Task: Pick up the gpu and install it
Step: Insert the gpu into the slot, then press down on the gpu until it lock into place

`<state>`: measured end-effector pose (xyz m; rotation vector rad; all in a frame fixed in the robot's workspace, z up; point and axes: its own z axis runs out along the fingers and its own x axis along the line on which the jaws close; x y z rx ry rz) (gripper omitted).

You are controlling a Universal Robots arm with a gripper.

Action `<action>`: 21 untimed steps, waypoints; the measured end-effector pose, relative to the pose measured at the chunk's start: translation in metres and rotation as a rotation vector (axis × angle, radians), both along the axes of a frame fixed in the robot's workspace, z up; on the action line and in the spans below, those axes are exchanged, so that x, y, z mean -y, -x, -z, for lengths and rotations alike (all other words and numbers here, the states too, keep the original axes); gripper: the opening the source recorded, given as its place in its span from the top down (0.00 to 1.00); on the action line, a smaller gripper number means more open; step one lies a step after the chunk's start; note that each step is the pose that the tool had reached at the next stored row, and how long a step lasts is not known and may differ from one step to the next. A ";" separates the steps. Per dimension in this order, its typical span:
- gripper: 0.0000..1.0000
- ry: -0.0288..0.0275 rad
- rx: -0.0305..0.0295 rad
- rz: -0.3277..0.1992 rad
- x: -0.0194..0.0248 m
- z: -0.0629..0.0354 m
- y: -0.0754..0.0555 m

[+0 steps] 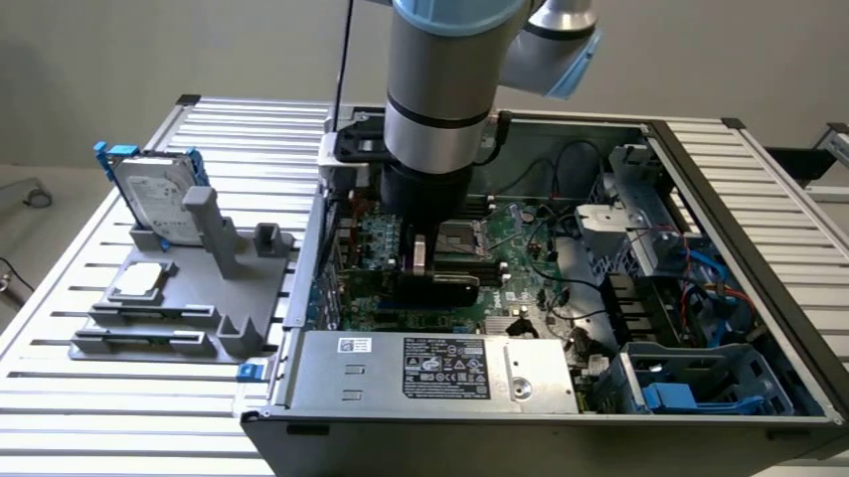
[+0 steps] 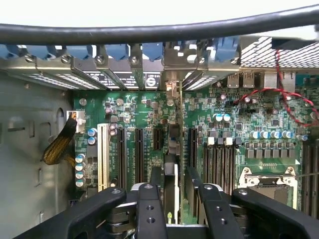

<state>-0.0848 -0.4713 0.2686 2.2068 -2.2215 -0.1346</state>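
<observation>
In the exterior view, the arm [image 1: 438,99] reaches straight down into the open computer case [image 1: 531,447]. The case sits on a table [image 1: 119,417] made of metal slats. The gripper [image 1: 431,266] is low over the green motherboard [image 1: 524,234]. Its jaws are part open around the gpu [image 1: 438,290], a small black card. The card stands on its edge right over the board, in the middle of the case. I cannot tell if it is in a slot. On the exterior view's left, outside the case, a gray stand [image 1: 219,238] holds a hard drive [image 1: 153,194] with a blue frame.

In the wrist view, the black fingers [image 2: 149,209] stand on both sides of the gpu [image 2: 172,196], with gaps. The card is seen edge-on. It runs from the gripper [image 2: 174,172] toward the far wall of the case, between long black slots [image 2: 122,157]. A thick black cable [image 2: 149,32] crosses close to the camera.
</observation>
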 end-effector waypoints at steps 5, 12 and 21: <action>0.66 0.0001 -0.0003 0.000 -0.0001 -0.0147 0.000; 0.75 -0.0015 -0.0004 0.000 -0.0002 -0.0164 0.000; 0.89 -0.0014 -0.0005 0.000 -0.0002 -0.0165 0.000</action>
